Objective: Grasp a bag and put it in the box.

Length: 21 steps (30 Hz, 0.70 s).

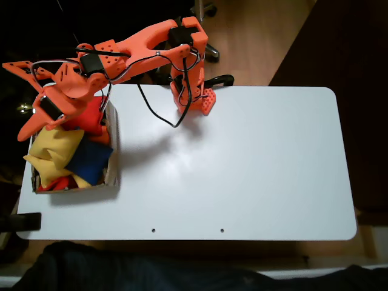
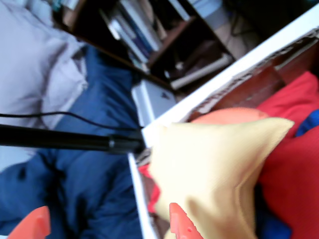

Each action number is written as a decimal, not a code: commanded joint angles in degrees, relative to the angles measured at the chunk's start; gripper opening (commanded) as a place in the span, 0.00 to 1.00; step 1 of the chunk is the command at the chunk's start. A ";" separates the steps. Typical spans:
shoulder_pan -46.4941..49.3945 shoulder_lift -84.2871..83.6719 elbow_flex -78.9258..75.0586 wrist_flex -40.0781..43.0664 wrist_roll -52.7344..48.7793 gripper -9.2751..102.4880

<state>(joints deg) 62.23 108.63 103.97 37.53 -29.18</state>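
The brown cardboard box (image 1: pixel 113 173) stands at the left end of the white table in the fixed view. The golden-yellow bag (image 1: pixel 53 151) lies on top of the pile inside it. In the wrist view the bag (image 2: pixel 214 169) rests against the box wall (image 2: pixel 249 84). My orange gripper (image 1: pixel 18 103) hangs open over the box's far left corner. Seen from the wrist, the gripper (image 2: pixel 107 226) holds nothing, and its right fingertip (image 2: pixel 180 224) overlaps the bag's edge. The left fingertip (image 2: pixel 35 224) is out past the table edge.
A blue beanbag (image 1: pixel 91 160) and a red beanbag (image 1: pixel 91 118) share the box. The arm's base (image 1: pixel 194 100) sits at the table's far edge, trailing a black cable (image 1: pixel 160 118). The white tabletop (image 1: pixel 242 170) stretches to the right. Blue bedding (image 2: pixel 75 189) lies beyond the table.
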 commanded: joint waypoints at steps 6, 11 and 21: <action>-0.97 5.54 -0.79 0.97 2.72 0.57; -2.02 8.44 -0.88 2.72 3.87 0.61; -5.80 14.15 -3.25 9.49 6.86 0.63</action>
<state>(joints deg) 57.39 119.88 103.89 45.35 -22.94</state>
